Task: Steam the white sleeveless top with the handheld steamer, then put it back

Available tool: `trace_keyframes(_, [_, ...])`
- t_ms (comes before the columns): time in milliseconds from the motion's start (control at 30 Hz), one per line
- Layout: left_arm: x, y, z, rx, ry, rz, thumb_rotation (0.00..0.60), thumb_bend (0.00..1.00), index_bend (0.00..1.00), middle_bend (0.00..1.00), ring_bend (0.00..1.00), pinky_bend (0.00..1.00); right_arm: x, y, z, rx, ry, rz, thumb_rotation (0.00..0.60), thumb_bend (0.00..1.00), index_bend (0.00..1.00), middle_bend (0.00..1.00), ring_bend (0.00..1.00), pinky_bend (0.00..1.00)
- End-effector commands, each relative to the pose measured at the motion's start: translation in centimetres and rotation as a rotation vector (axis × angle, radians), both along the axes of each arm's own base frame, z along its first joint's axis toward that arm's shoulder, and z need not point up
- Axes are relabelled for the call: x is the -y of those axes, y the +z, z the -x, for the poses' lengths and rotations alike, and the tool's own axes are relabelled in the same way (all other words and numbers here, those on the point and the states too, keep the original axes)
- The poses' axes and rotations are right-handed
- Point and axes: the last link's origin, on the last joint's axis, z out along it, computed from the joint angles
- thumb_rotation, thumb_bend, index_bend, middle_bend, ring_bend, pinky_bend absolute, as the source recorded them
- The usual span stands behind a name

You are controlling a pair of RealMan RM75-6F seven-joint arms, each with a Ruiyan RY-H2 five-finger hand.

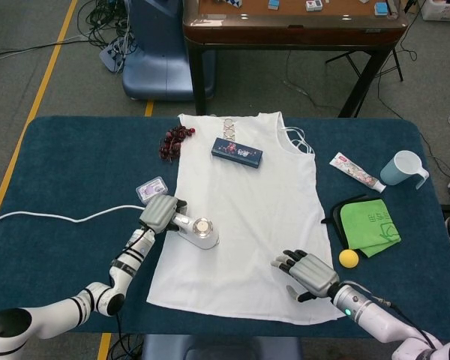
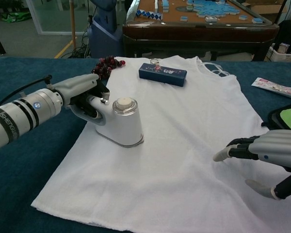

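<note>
The white sleeveless top (image 1: 247,210) (image 2: 184,126) lies flat on the blue table, neckline away from me. My left hand (image 1: 159,214) (image 2: 82,92) grips the handle of the white handheld steamer (image 1: 199,232) (image 2: 120,124), whose base sits on the top's left side. Its white cord (image 1: 52,219) trails off to the left. My right hand (image 1: 307,274) (image 2: 266,153) hovers just over the top's lower right part, fingers spread and holding nothing.
A dark blue box (image 1: 237,152) (image 2: 163,74) lies on the top near the neckline. Dark red berries (image 1: 175,141), a small packet (image 1: 151,189), a tube (image 1: 355,172), a blue cup (image 1: 403,169), a green cloth (image 1: 369,225) and a yellow ball (image 1: 349,259) surround the top.
</note>
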Motion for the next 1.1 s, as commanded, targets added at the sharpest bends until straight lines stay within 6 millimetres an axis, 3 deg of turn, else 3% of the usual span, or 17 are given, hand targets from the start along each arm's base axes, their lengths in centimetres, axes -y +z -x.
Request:
trace_keyframes(33, [0.1,-0.6,-0.3,-0.001,-0.011,0.005,0.600,0.20,0.81,0.77,0.64,0.65,0.0,-0.1,0.1,-0.004,0.000,-0.004,0.364,0.57,0.10,0.14,0.07,0.14])
trace_keyframes(700, [-0.2,-3.4,-3.3,0.003,-0.063,0.024,0.600,0.20,0.81,0.77,0.63,0.65,-0.5,-0.8,0.9,-0.025,-0.011,-0.029,0.363,0.57,0.10,0.14,0.07,0.14])
trace_keyframes(1100, [0.7,-1.8,-2.1,-0.057,-0.139,-0.013,0.600,0.20,0.81,0.77,0.63,0.65,-0.7,-0.8,1.1,-0.027,-0.007,-0.034,0.362,0.57,0.10,0.14,0.07,0.14])
